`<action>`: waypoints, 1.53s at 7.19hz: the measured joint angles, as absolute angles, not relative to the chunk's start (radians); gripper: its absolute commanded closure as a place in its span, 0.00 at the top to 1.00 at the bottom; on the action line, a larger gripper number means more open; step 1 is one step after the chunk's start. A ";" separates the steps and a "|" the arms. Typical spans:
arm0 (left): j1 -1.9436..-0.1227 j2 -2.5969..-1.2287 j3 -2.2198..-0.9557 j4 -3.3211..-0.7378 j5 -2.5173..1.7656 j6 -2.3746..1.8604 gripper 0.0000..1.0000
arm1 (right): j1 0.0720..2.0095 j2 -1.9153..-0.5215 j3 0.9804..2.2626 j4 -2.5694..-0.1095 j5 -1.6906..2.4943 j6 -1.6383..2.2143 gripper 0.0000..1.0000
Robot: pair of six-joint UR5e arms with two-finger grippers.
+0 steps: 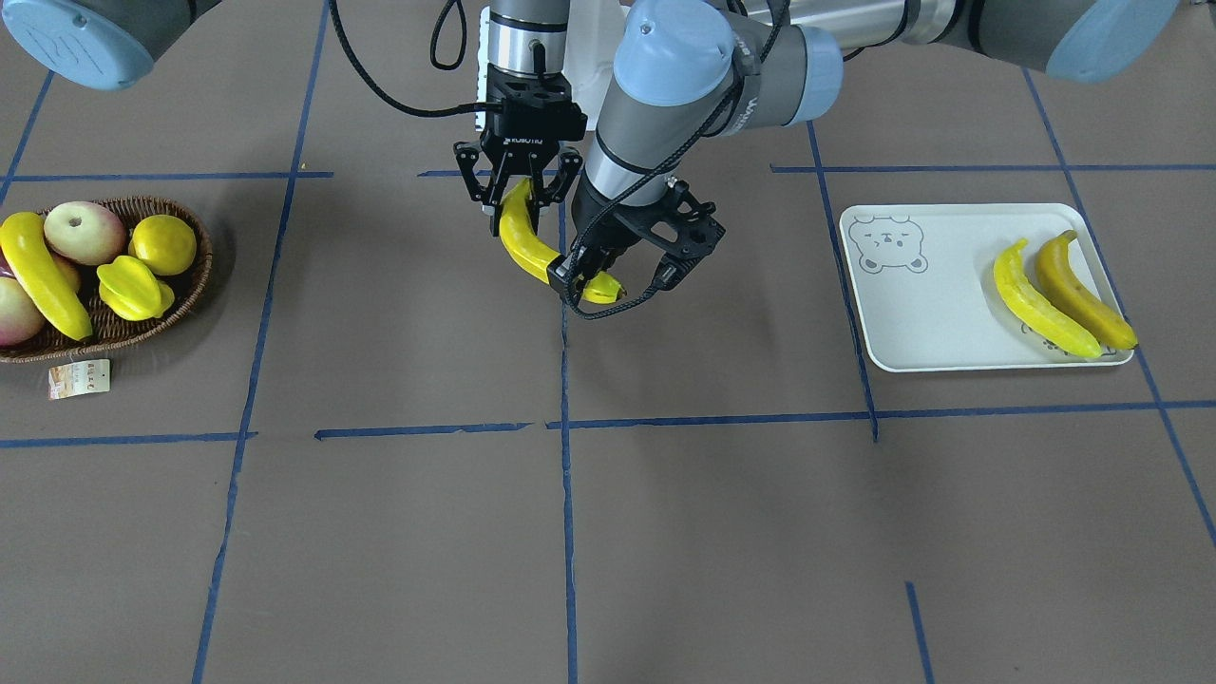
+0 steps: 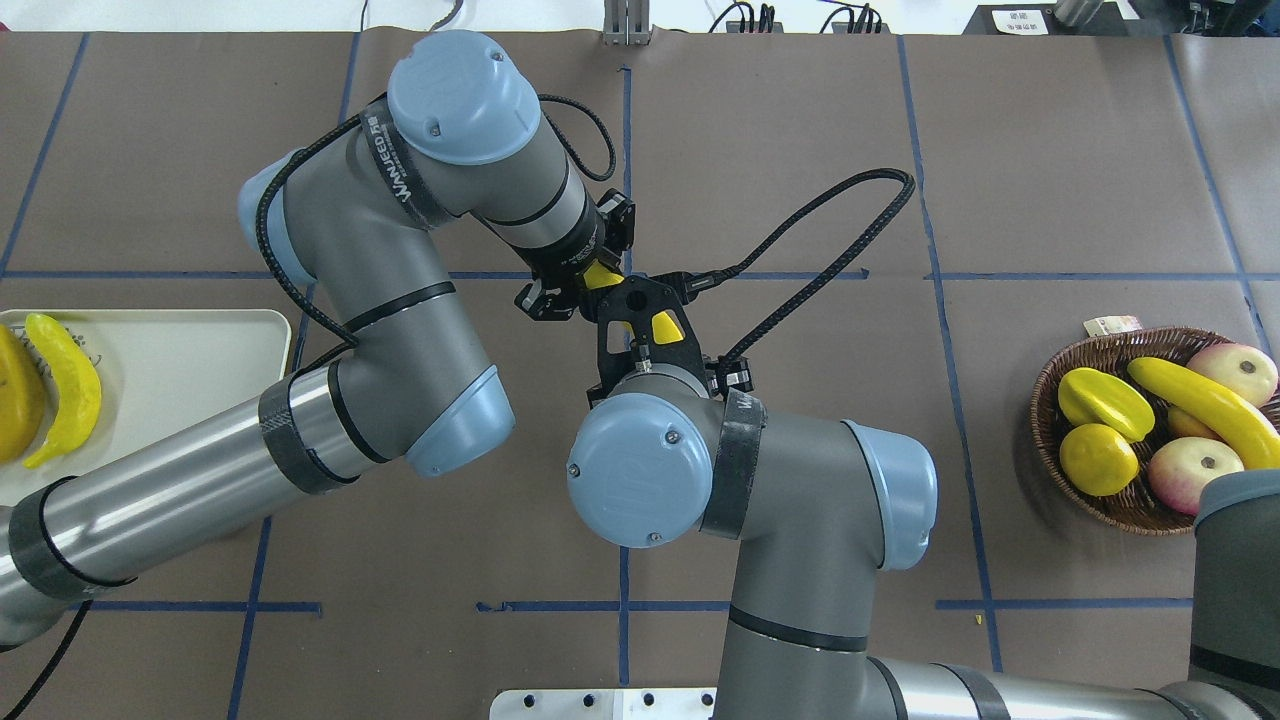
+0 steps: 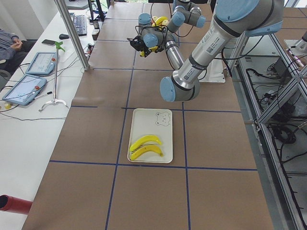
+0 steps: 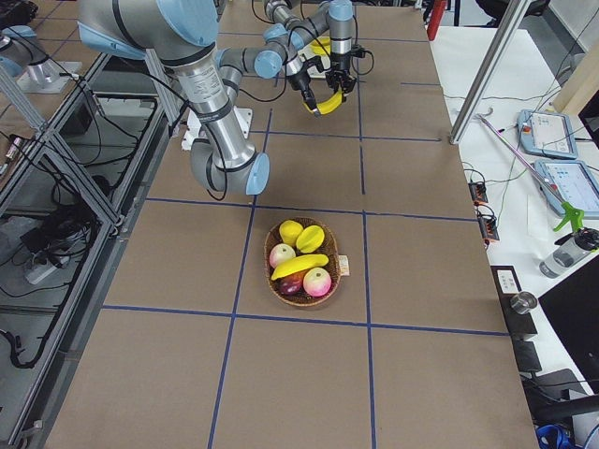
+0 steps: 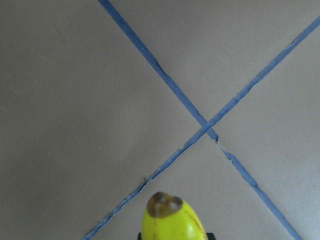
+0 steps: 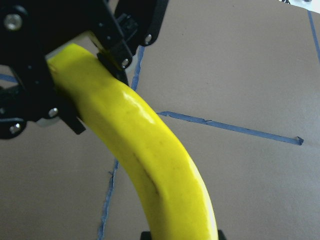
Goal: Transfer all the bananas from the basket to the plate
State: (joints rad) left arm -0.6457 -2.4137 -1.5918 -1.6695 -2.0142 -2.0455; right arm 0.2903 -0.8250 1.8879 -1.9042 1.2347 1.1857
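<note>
A yellow banana point(image 1: 527, 247) hangs in the air over the middle of the table, with a gripper at each end. My right gripper point(image 1: 521, 204) points down and is opening around its upper end. My left gripper point(image 1: 594, 285) comes in at a slant, and its pads press both sides of the lower end point(image 5: 170, 220). The right wrist view shows the banana point(image 6: 150, 165) running up into the left gripper's jaws. One more banana point(image 1: 43, 275) lies in the wicker basket point(image 1: 195, 275). Two bananas point(image 1: 1040, 304) point(image 1: 1083, 294) lie on the white plate point(image 1: 931, 313).
In the basket there are also apples point(image 1: 84, 231), a lemon point(image 1: 163, 243) and a starfruit point(image 1: 135, 285). A paper tag point(image 1: 79, 378) lies beside it. Blue tape lines cross the brown table. A person sits at a side desk point(image 3: 12, 45) with tablets.
</note>
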 measured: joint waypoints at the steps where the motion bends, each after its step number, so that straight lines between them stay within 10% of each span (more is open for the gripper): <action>1: -0.646 -2.412 -1.593 -1.669 -2.014 -2.045 0.00 | 0.290 -0.827 1.888 -1.895 1.235 1.187 0.99; 11: -0.757 -2.258 -1.687 -1.659 -2.061 -1.882 0.00 | 0.340 -0.911 2.085 -1.888 1.412 1.156 0.99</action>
